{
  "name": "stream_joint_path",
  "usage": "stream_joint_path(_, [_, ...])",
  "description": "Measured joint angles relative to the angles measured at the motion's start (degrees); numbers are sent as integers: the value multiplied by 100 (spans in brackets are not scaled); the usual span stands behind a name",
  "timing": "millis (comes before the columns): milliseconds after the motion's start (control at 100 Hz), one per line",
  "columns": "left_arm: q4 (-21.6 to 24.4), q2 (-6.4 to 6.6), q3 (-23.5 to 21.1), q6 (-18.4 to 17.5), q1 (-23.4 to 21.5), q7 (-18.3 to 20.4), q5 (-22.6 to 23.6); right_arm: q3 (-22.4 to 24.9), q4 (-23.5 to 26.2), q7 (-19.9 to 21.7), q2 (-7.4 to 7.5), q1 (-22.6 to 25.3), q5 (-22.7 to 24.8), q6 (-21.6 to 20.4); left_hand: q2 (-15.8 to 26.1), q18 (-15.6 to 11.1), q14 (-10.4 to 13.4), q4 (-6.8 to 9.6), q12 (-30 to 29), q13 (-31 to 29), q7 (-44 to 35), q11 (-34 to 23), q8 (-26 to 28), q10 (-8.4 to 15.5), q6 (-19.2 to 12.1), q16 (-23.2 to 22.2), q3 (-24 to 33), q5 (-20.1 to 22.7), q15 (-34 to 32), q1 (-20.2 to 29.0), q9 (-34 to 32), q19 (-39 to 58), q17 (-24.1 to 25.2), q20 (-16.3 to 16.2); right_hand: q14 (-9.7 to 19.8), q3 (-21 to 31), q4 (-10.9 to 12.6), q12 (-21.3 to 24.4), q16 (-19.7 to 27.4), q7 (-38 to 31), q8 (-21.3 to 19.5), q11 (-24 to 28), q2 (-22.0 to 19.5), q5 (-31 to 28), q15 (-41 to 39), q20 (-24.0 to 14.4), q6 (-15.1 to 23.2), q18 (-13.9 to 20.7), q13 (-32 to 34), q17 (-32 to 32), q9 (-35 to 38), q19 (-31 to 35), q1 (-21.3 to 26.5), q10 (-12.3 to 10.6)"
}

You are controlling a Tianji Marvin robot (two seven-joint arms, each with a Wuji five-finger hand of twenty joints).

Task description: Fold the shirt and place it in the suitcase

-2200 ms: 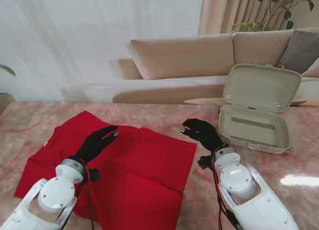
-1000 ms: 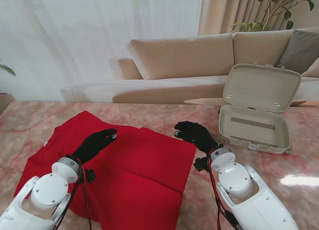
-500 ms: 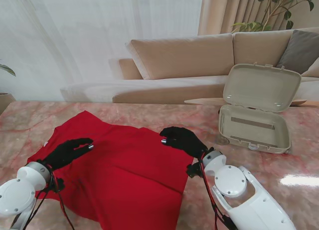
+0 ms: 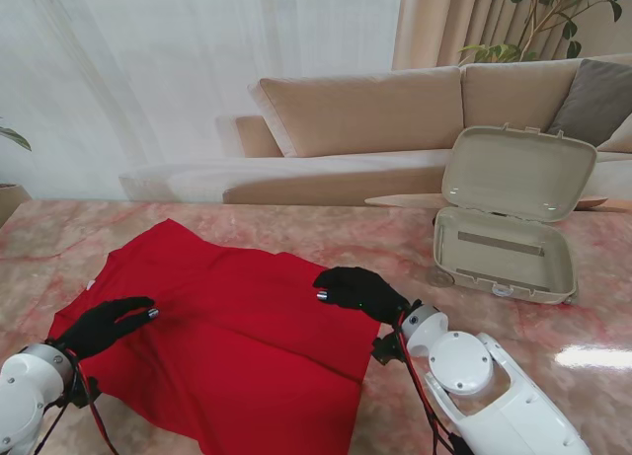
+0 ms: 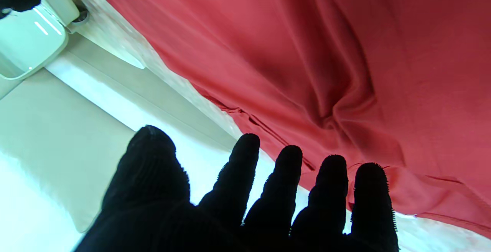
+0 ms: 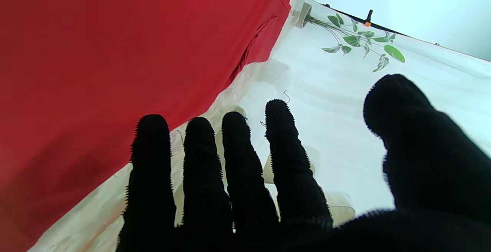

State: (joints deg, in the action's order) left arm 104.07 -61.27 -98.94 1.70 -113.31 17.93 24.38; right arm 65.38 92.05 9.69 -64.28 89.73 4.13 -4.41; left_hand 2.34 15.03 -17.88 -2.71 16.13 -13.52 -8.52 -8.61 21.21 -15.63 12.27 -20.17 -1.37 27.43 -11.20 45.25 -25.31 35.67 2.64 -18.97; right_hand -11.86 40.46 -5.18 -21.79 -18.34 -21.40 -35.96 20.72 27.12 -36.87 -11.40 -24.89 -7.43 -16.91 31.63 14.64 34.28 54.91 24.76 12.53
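A red shirt lies spread on the marble table, with creases running through it. My left hand, in a black glove, hovers over the shirt's left edge with fingers straight and apart, holding nothing. My right hand hovers over the shirt's right edge, fingers extended and empty. The beige suitcase stands open at the far right of the table, lid upright, its tray bare.
The pink marble table extends around the shirt. A beige sofa and white curtain stand behind the table. A plant is at the far right corner.
My left hand has moved left and nearer to me, from the shirt's middle to its left edge. My right hand has moved left, from the bare table onto the shirt's right edge.
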Motion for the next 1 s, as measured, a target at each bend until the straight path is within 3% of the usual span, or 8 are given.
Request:
stream_joint_path(80, [-95, 1, 0, 20, 1, 2, 39, 0, -25, 72, 12, -6, -35, 41, 0, 0, 0, 0, 0, 0, 0, 0, 0, 5, 0, 0, 0, 0, 0, 0, 0, 2, 0, 0, -37, -5, 0, 0, 0, 0, 0, -5, -28, 1, 0, 0, 2, -194, 0, 2, -21, 2, 0, -3])
stream_joint_path(270, [-282, 14, 12, 26, 2, 33, 141, -61, -204, 137, 24, -86, -39, 168, 0, 0, 0, 0, 0, 0, 0, 0, 0, 11, 0, 0, 0, 0, 0, 0, 0, 57, -1, 0, -41, -64, 2, 0, 0, 0, -11, 27, -64, 4, 0, 0, 4, -287, 0, -18, -21, -50, 1, -5])
stream_joint_path(930, [-387, 100, 138, -20, -10, 200, 305, -330, -901, 336, 12, -603, -136, 544, 0, -110, 78, 0, 0, 79, 0, -39, 0, 36, -2, 56, 0, 0, 85, 0, 0, 65, 141, 59, -272, -64, 61, -76, 0, 1, -17, 122, -72, 4, 30, 10, 4, -304, -75, -20, 2, -292, 3, -6])
stream_joint_path(1000, [-386, 107, 154, -33, -9, 203, 321, -360, -971, 337, 8, -662, -115, 565, 0, -110, 80, 0, 0, 81, 0, -39, 0, 37, -2, 58, 0, 0, 93, 0, 0, 65, 155, 60, -272, -64, 61, -77, 0, 1, -18, 156, -73, 3, 29, 18, 5, -133, -75, 0, 4, -186, 3, -6])
